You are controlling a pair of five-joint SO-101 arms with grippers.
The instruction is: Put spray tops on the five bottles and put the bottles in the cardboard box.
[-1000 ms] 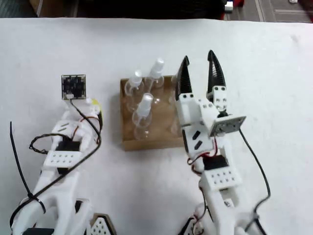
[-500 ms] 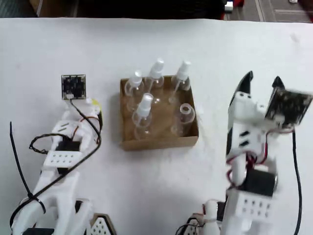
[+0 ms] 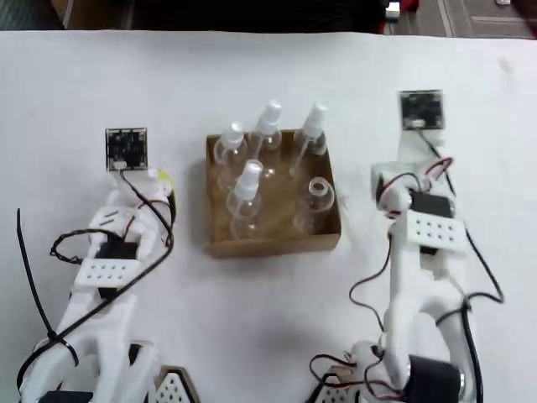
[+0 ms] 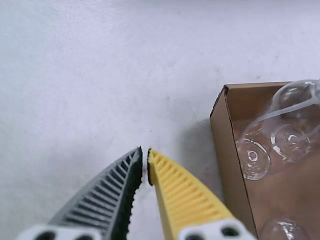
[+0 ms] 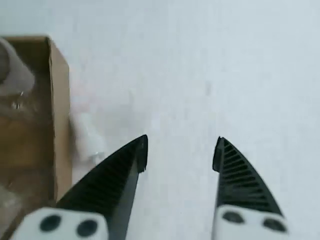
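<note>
Jaws, left: clenched, tips meeting, nothing held. My left gripper (image 4: 145, 156) carries one grey finger (image 4: 105, 197) and one yellow finger (image 4: 185, 197). Both have ridged inner faces and taper to points. It sits over bare table, just beside a corner of the cardboard box (image 4: 227, 150).

Jaws, right: released, spread wide, nothing between them. My right gripper (image 5: 181, 147) has two black wedge-shaped fingers, serrated inside. It sits above the table beside the box's opposite side wall.

Surface: table (image 3: 101, 75), white, matte, faintly grainy. Beyond its far edge runs a dark strip of floor (image 3: 252, 13).

Cardboard box: brown, rectangular, open-topped, low-walled, mid-table between my two arms.

Bottles (image 3: 267, 134), five, all standing in the box: clear plastic, round-bodied. Four wear white spray tops (image 3: 250, 178). The fifth bottle (image 3: 319, 197), in the near corner on my right arm's side, shows an open neck.

Small white piece (image 5: 87, 140): on the table, touching or just beside the box's outer wall on my right. It is too blurred to identify.

Wrist camera boards (image 3: 126, 149): dark squares, one per arm.
</note>
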